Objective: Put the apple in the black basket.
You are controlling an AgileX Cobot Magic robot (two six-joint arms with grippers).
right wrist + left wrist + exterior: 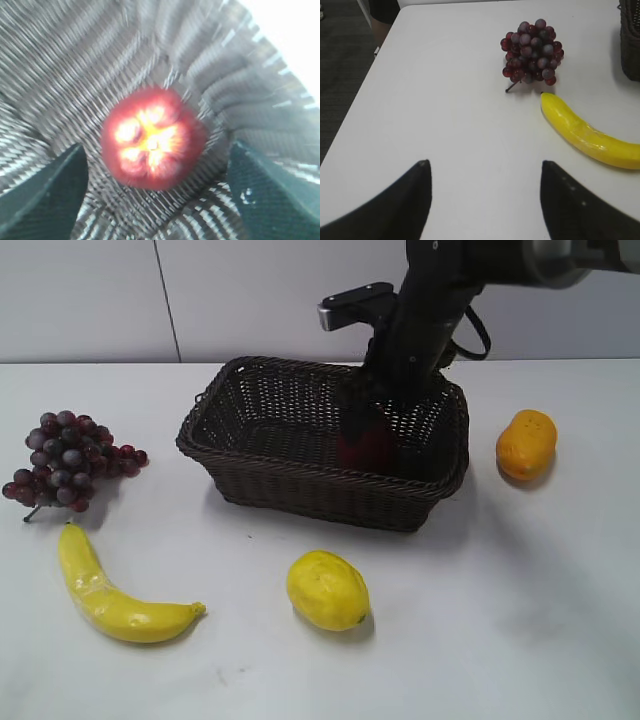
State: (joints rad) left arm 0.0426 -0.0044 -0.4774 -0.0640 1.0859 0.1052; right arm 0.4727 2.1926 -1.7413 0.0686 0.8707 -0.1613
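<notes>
Right fingers (155, 200): you have them spread wide inside the basket (250, 465), one to each side of the apple (152, 137), with clear gaps showing between them and the fruit; nothing is pinched.
Apple: it sits on the woven floor of the basket, blossom end up toward your wrist camera, near the right-hand end as the exterior view shows it.
Left fingers (482, 200): spread and empty, hovering over bare surface (445, 100), well apart from the basket.
Step in hand: the release looks done; by my reading the apple rests on its own and the task is all but complete.
Next move: lift the right arm straight up so neither finger clips the apple or the braided rim, then clear the basket.
Risk: the view is blurred, so check the apple does not roll as you rise.
Around the basket: grapes (65, 460) and banana (110, 590) to the left, lemon (327, 590) in front, orange fruit (526, 443) to the right.
</notes>
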